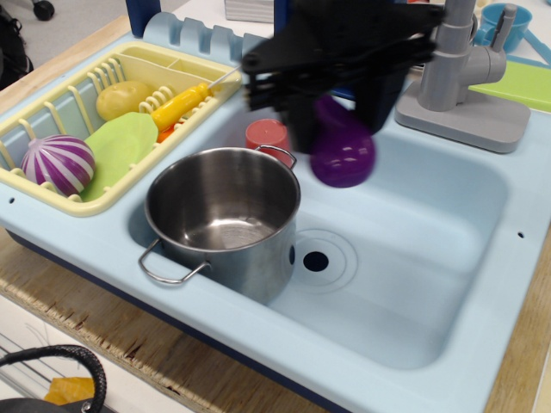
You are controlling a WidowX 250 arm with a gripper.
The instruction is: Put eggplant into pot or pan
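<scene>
The gripper — blurred, so its fingers are hard to make out — appears clamped on the eggplant, which hangs in the air above the sink, just right of the pot and beside the red cup.

Pot mouth open, unobstructed above; red cup just behind rim; sink right half free.

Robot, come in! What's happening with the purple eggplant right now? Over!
Gripper shut on eggplant, held above the sink. Pot sits lower left, empty. Red cup near the path.
</scene>
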